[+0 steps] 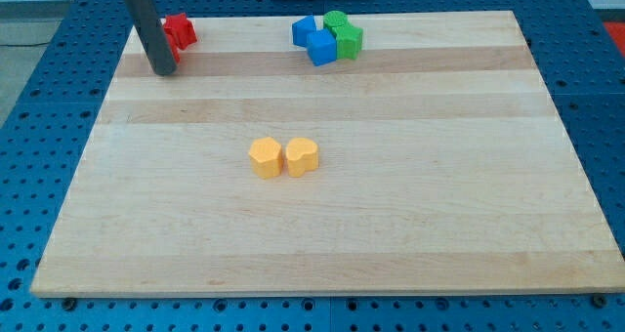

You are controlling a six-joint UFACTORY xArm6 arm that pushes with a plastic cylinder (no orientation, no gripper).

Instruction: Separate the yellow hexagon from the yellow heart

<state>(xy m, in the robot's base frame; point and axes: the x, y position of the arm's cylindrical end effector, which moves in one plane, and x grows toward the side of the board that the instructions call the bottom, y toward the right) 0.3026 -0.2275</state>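
Observation:
The yellow hexagon [265, 158] lies near the middle of the wooden board [410, 234]. The yellow heart [302, 157] lies right beside it on the view's right, touching or nearly touching it. My tip [164, 70] rests on the board at the view's top left, far from both yellow blocks, up and to the left of them. It stands just beside the red blocks.
Red blocks [179, 31] sit at the top left, partly hidden behind the rod. At the top centre, two blue blocks [314, 41] and two green blocks [344, 34] form a tight cluster. A blue pegboard table [39, 98] surrounds the board.

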